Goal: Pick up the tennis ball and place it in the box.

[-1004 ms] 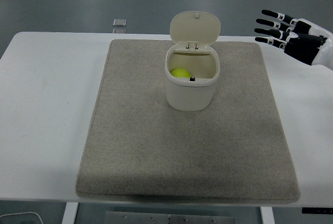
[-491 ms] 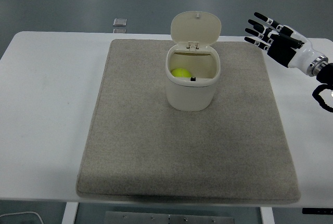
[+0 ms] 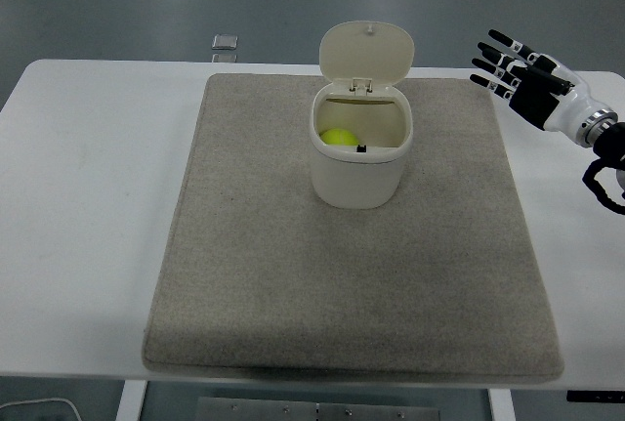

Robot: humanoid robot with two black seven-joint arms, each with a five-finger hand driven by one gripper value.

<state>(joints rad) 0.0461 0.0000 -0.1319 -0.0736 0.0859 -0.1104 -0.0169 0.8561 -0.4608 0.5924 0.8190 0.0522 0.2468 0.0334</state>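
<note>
Lying inside the box (image 3: pixel 360 155), the ball (image 3: pixel 338 137) sits well left of the right hand (image 3: pixel 528 80), whose fingers are spread, empty.

White table (image 3: pixel 88 206) with rounded far corners fills most of the view; near edge runs along the bottom. Grey felt-like mat (image 3: pixel 342 284) covers its middle, 1 piece, edges slightly uneven. Beyond the far edge, dark grey-green floor (image 3: pixel 146 1), smooth, evenly lit, no hard shadows. Small square silvery object (image 3: pixel 226 43) lies on the floor just past the table's far edge. Under the near edge, a metal frame part (image 3: pixel 342 408) shows.
</note>
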